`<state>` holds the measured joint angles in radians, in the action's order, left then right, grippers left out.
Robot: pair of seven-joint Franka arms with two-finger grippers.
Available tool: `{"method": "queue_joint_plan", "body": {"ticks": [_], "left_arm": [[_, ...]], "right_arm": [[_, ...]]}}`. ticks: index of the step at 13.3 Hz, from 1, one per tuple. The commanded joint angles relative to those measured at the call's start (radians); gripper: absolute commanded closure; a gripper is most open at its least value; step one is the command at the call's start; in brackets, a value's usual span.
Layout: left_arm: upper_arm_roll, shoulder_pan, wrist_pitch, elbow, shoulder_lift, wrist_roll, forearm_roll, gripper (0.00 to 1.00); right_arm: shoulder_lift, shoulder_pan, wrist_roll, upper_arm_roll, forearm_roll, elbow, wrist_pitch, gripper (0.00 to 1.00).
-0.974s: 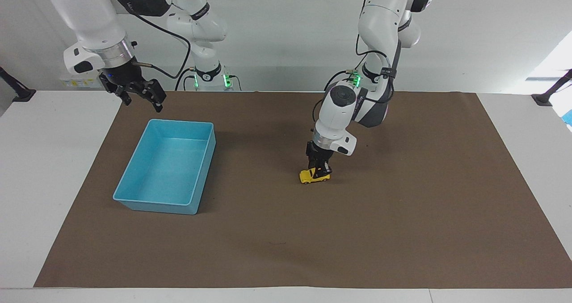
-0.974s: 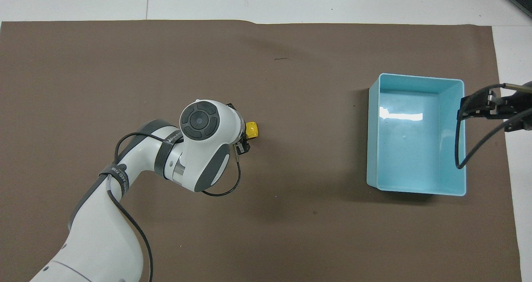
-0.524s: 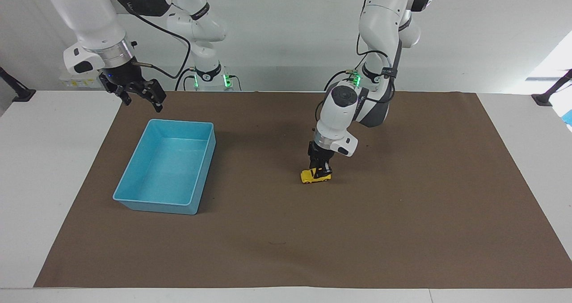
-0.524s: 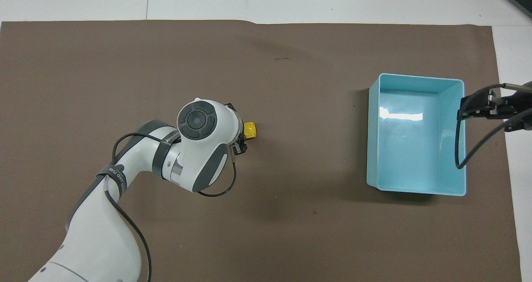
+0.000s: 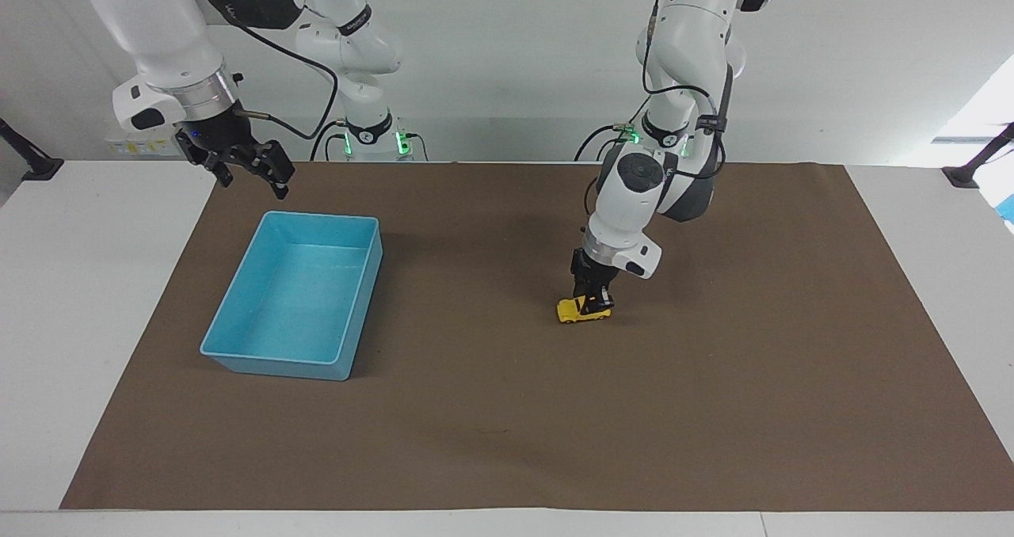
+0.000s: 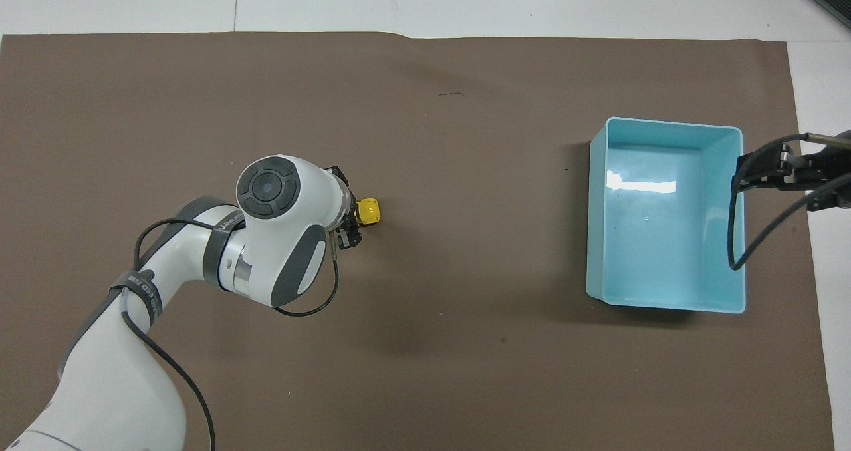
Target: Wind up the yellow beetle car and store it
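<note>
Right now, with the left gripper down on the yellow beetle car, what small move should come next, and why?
Probably drag it a bit more along the brown mat toward the left arm's end: the left gripper is shut on the yellow beetle car, wheels on the mat, away from the blue bin. The right gripper waits open.

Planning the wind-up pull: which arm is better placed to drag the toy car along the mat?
Left: the left gripper is already shut on the car; the right gripper waits near the blue bin.
</note>
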<state>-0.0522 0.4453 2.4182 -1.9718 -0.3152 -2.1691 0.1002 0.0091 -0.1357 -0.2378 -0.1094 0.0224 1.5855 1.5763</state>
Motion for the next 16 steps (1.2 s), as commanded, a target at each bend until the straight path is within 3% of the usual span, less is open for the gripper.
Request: {"method": "queue_joint_plan", "body": {"ticks": [1, 6, 8, 10, 11, 12, 13, 16], "left_arm": [[0.009, -0.049, 0.033, -0.07, -0.03, 0.083, -0.008, 0.91], [0.011, -0.082, 0.036, -0.085, -0.025, 0.104, -0.008, 0.88], [0.011, -0.082, 0.03, -0.079, -0.027, 0.103, -0.008, 0.76], [0.011, -0.083, 0.029, -0.068, -0.027, 0.1, -0.008, 0.61], [0.011, -0.083, 0.024, -0.061, -0.024, 0.095, -0.008, 0.47], [0.011, -0.083, 0.003, -0.043, -0.016, 0.095, -0.008, 0.1], [0.009, -0.082, -0.034, -0.015, -0.012, 0.094, -0.008, 0.0], [0.008, -0.066, -0.169, 0.097, -0.001, 0.08, -0.008, 0.0]], "right_arm": [[0.0, -0.01, 0.029, -0.007, -0.015, -0.006, -0.007, 0.0], [-0.001, -0.009, 0.034, -0.009, -0.013, -0.002, -0.007, 0.0], [-0.004, -0.009, 0.023, -0.009, -0.013, 0.005, -0.007, 0.0], [-0.009, -0.009, 0.022, -0.009, -0.013, 0.008, -0.006, 0.0], [-0.009, -0.009, 0.022, -0.009, -0.013, 0.008, -0.007, 0.0], [-0.011, -0.009, 0.022, -0.009, -0.013, 0.013, -0.007, 0.0], [-0.014, -0.009, 0.022, -0.009, -0.013, 0.016, -0.006, 0.0], [-0.026, -0.009, 0.02, -0.009, -0.013, 0.036, -0.006, 0.0]]}}
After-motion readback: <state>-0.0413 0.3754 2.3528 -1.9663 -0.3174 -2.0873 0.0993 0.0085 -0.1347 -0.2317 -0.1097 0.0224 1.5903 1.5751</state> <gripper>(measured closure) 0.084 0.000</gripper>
